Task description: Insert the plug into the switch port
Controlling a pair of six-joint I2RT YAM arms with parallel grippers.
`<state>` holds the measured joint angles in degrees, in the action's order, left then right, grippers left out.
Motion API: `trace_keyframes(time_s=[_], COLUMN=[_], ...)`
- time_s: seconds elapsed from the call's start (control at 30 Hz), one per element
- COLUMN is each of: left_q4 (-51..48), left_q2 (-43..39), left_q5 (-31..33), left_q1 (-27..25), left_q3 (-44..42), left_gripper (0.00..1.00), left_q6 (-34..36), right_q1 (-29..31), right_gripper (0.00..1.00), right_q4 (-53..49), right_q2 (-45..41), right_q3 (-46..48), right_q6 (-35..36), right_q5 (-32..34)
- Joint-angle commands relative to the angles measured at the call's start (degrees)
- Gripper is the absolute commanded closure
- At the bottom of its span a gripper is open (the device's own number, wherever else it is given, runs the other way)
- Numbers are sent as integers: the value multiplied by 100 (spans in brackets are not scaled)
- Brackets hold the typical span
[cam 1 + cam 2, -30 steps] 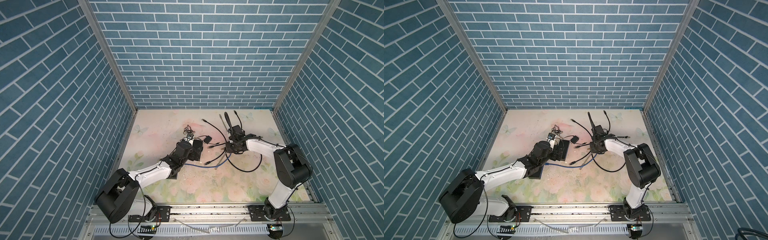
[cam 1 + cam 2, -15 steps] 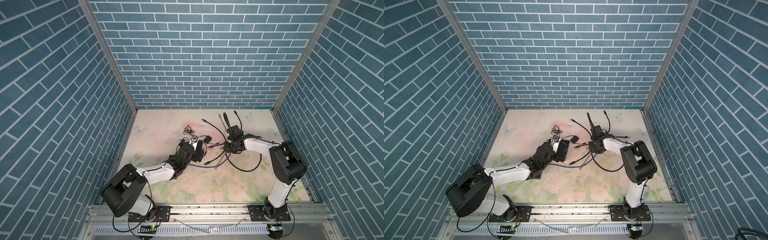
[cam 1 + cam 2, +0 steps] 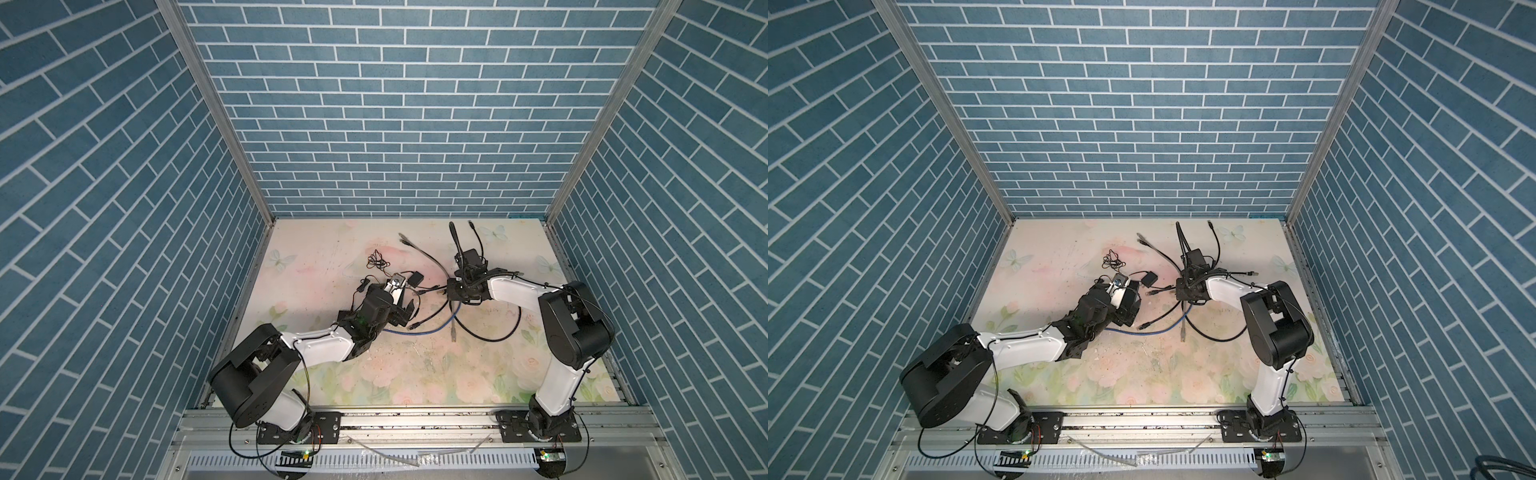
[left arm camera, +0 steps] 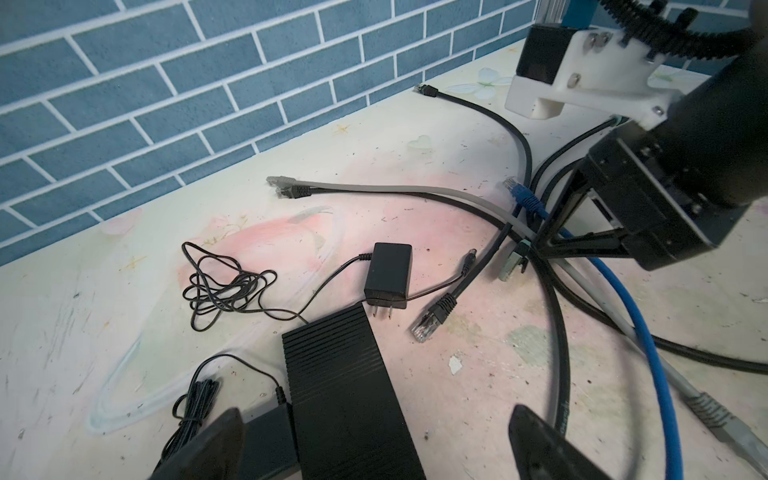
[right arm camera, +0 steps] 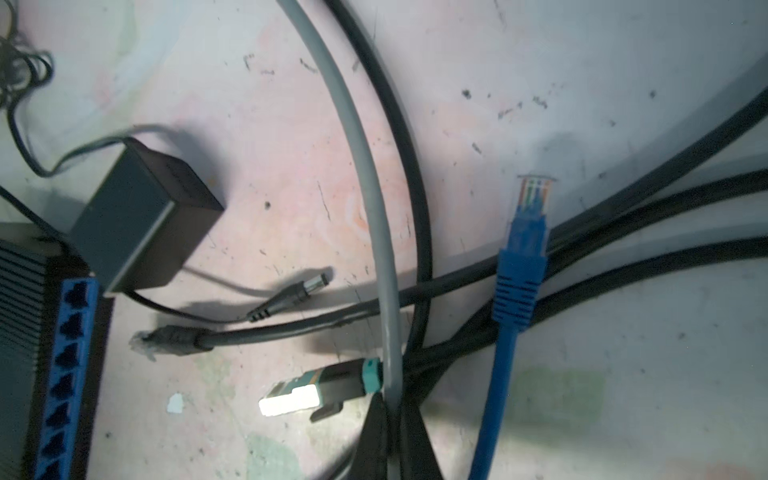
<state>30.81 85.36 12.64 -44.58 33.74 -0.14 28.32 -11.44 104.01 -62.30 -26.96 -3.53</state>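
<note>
Shows a floral counter [image 3: 415, 374] strewn with cables. Centre left: left tool [image 4: 378, 415] released, spread wide over the black switch [image 4: 345, 395]. Just right of the switch, apart from its blue ports [image 5: 66, 374]: teal-collared plug [image 5: 316, 386] lying flat. Right tool [image 5: 392, 419] clenched just behind it, where a grey cable [image 5: 374, 187] crosses; cannot tell which lead is pinched.

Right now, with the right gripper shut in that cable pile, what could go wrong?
1. Right gripper is shut where the grey cable crosses just behind the teal-collared plug; it may hold the wrong cable.
2. Left gripper stands open astride the switch; unclamped, the switch may slide when a plug pushes in.
</note>
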Motion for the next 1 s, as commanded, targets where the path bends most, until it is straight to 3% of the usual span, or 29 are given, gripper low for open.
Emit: trace_keyframes(time_s=[0.0, 0.43, 0.8, 0.87, 0.93, 0.97], left_q4=[148, 383, 716, 809, 980, 1035], left_q2=[110, 365, 772, 920, 1081, 1165], left_q5=[-13, -251, -599, -685, -787, -781], left_q1=[-59, -178, -602, -663, -726, -760], left_q3=[117, 124, 413, 538, 603, 599], left_gripper=[1, 0, 1, 7, 26, 26], left_q6=[133, 203, 847, 847, 944, 936], right_q1=[-28, -21, -19, -18, -19, -15], right_gripper=[99, 100, 100, 100, 100, 100], right_q4=[715, 2205, 2218, 2186, 2169, 2157], right_q2=[-305, -827, -1397, -1474, -1529, -1554], right_q3=[186, 879, 1027, 1075, 1105, 1123], right_q6=[-627, -1517, -1619, -1632, -1654, -1663], right_q5=[-12, 590, 1053, 1072, 1073, 1064])
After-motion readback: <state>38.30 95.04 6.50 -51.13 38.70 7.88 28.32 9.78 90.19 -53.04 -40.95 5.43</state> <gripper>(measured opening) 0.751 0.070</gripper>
